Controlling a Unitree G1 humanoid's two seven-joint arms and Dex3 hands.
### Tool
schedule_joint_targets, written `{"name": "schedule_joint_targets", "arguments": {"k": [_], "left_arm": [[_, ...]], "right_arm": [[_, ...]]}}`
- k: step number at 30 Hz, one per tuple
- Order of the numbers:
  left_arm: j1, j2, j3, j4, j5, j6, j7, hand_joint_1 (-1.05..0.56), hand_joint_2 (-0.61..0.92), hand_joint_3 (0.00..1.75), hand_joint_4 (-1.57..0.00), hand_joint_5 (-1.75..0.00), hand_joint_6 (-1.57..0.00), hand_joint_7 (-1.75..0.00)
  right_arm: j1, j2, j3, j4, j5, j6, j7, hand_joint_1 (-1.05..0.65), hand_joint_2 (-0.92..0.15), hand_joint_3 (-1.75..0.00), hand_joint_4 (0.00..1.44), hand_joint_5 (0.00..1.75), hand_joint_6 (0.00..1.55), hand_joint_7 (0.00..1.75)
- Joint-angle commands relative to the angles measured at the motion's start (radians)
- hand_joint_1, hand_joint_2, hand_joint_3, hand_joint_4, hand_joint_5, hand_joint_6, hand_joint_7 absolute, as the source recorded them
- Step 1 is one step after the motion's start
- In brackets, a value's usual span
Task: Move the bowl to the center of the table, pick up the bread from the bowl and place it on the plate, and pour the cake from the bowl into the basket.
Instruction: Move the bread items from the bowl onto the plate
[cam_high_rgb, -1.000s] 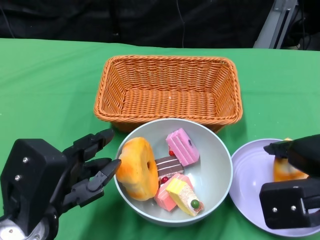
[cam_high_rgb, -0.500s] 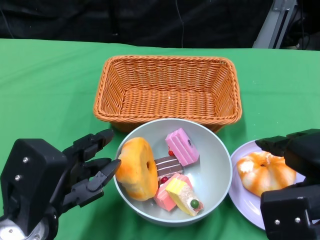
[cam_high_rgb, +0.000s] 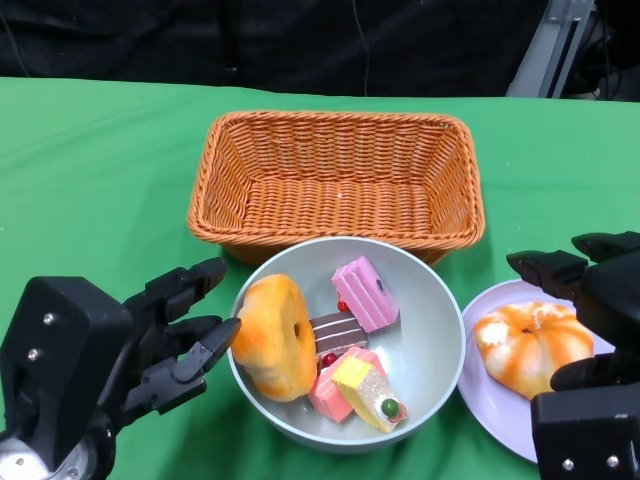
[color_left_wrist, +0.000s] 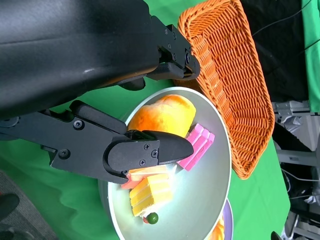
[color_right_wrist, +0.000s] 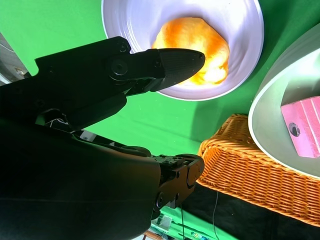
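Green table (cam_high_rgb: 90, 170) fills the head view, and at its far middle sits the orange wicker basket (cam_high_rgb: 335, 175), nothing in it. Just in front of it, touching or nearly touching its near wall, is the pale bowl (cam_high_rgb: 430, 345), loaded: a round golden bread (cam_high_rgb: 275, 335) leaning against the left inner wall, a pink cake slice (cam_high_rgb: 365, 292) toward the back, a chocolate striped slice (cam_high_rgb: 335, 332) in the middle, and a yellow and pink slice (cam_high_rgb: 362, 392) with a green ball on it at the front. Left hand (cam_high_rgb: 165, 335) sits right at the bowl's left rim, fingers spread and reaching toward it, with one fingertip right at the rim beside the bread; from the left wrist view (color_left_wrist: 145, 152) one finger lies over the rim above the food and another curves round the outside, but whether they actually press the bowl I cannot tell. Over on the right, the lilac plate (cam_high_rgb: 490, 395) lies just beside the bowl, and a second orange bread roll (cam_high_rgb: 532, 343) rests on it. Right hand (cam_high_rgb: 590, 330) hovers above that roll, fingers apart, holding nothing; the right wrist view (color_right_wrist: 165, 62) shows a finger stretched over the plate (color_right_wrist: 240, 65) with clear space between it and the roll (color_right_wrist: 200, 42).
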Motion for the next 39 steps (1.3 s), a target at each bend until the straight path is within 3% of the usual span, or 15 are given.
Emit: {"name": "schedule_joint_targets", "arguments": {"k": [1, 9, 13, 19, 22, 26, 34, 39], "left_arm": [[-0.004, 0.007, 0.010, -0.012, -0.006, 0.006, -0.001, -0.57, 0.92, 0.47, -0.01, -0.65, -0.27, 0.00], [-0.005, 0.010, 0.006, -0.002, 0.000, -0.001, 0.003, -0.57, 0.92, 0.47, 0.00, -0.64, -0.28, -0.01], [-0.005, 0.010, 0.006, -0.001, 0.000, -0.002, 0.003, -0.57, 0.92, 0.47, 0.00, -0.65, -0.28, -0.01], [-0.003, 0.008, 0.005, -0.006, 0.000, 0.003, 0.004, -0.57, 0.92, 0.47, 0.00, -0.64, -0.28, 0.00], [-0.003, 0.007, 0.005, -0.007, -0.002, 0.003, 0.004, -0.57, 0.92, 0.47, 0.00, -0.63, -0.28, 0.00], [-0.008, 0.000, 0.006, -0.003, -0.007, 0.007, 0.005, -0.56, 0.92, 0.47, 0.00, -0.63, -0.28, 0.00], [-0.008, -0.003, 0.006, -0.002, -0.005, 0.004, 0.004, -0.56, 0.92, 0.47, 0.00, -0.65, -0.29, -0.01], [-0.012, -0.002, 0.004, -0.009, -0.007, 0.021, 0.004, -0.57, 0.92, 0.47, 0.00, -0.62, -0.27, 0.00]], "right_arm": [[0.008, -0.008, -0.020, -0.001, 0.007, -0.001, -0.012, -0.87, -0.92, -0.29, 0.11, 0.03, 0.13, 0.01], [0.023, 0.017, -0.029, -0.045, -0.011, -0.062, -0.143, -0.79, -0.92, -0.22, 0.19, 0.07, 0.15, 0.02], [0.027, 0.023, -0.032, -0.048, -0.012, -0.068, -0.156, -0.78, -0.92, -0.21, 0.20, 0.08, 0.16, 0.02], [0.047, 0.100, -0.049, -0.075, 0.057, -0.136, -0.311, -0.69, -0.92, -0.16, 0.29, 0.15, 0.20, 0.03], [0.052, 0.112, -0.052, -0.072, 0.070, -0.157, -0.341, -0.68, -0.92, -0.15, 0.31, 0.17, 0.21, 0.04], [0.032, 0.175, -0.025, -0.045, 0.139, -0.231, -0.449, -0.61, -0.92, -0.13, 0.38, 0.23, 0.28, 0.07], [0.032, 0.186, -0.032, -0.032, 0.146, -0.261, -0.462, -0.59, -0.92, -0.12, 0.39, 0.26, 0.30, 0.07], [-0.011, 0.219, 0.017, -0.008, 0.142, -0.284, -0.477, -0.60, -0.92, -0.10, 0.40, 0.29, 0.32, 0.08]]}}
